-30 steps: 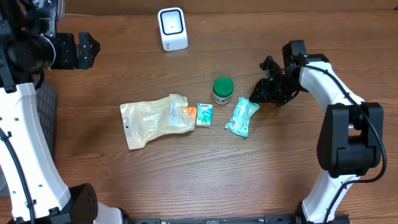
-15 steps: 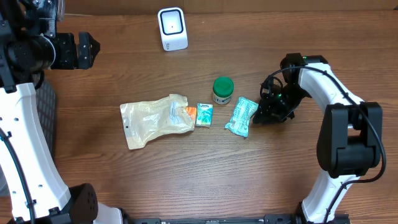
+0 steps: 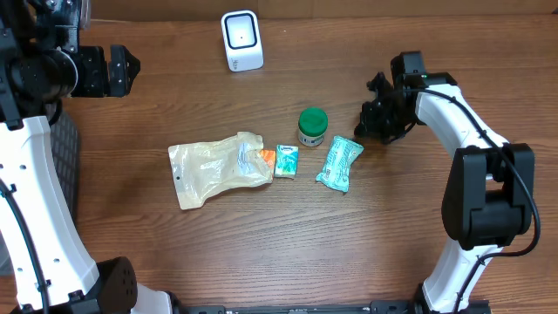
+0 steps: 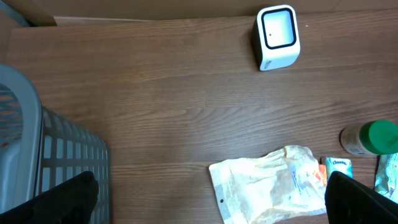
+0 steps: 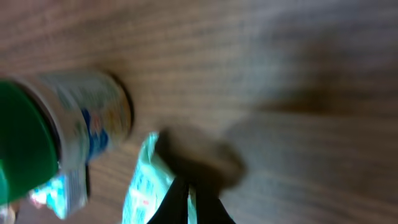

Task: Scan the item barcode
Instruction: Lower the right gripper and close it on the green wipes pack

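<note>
A white barcode scanner (image 3: 241, 39) stands at the table's far edge, and the left wrist view shows it too (image 4: 277, 37). Mid-table lie a clear plastic bag (image 3: 218, 167), a small teal pack (image 3: 286, 160), a green-lidded bottle (image 3: 312, 126) and a teal pouch (image 3: 340, 163). My right gripper (image 3: 375, 122) hovers just up and right of the pouch's top corner, shut with nothing in it. In the blurred right wrist view its closed fingers (image 5: 189, 202) point over the pouch (image 5: 144, 186), beside the bottle (image 5: 68, 124). My left gripper (image 3: 118, 71) is wide open at the far left, high above the table (image 4: 209, 186).
A grey slatted basket (image 4: 56, 155) sits at the left edge, beside the left arm (image 3: 35, 157). Bare wooden tabletop lies between the scanner and the row of items.
My right gripper dipped beside the pouch's right edge, then pulled back up and away while closing fully. The pouch and other items stayed put. The left arm has not moved.
</note>
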{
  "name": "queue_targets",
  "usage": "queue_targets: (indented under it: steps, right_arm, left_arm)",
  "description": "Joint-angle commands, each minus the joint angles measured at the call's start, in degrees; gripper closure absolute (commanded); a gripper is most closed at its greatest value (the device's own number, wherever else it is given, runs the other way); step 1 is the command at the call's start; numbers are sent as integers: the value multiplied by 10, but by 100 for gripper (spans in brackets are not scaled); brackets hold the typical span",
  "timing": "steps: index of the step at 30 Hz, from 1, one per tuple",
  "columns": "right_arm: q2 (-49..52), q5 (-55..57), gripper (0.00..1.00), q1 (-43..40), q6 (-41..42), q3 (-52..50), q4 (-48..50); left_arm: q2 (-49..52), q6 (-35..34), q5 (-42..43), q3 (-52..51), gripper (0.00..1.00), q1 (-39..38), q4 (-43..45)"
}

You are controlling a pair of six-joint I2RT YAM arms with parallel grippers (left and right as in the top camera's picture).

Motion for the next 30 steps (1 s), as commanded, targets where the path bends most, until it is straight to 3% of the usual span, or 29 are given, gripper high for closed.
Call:
queue_targets:
  steps: [1,6,13,18,22,30]
  right_arm:
    - [-2,19,96,17,21,8,24]
    - [26,50,96,46,23,8,18]
    - [28,128,96,45,81,10,-79]
    - [28,90,96,37,71,12,-166]
    - [28,14,96,44,0,13,-213]
    - [-64,7,96,23,0,23,-219]
  left_arm:
    - [-4,9,7,0,0,1,1]
    - [-4,9,7,0,0,1,1]
    - [-4,9,7,0,1,1,1]
    - [-4,8,7,0,1,1,1]
    - [-4,9,7,0,1,1,1]
    - [-4,9,7,0,0,1,1]
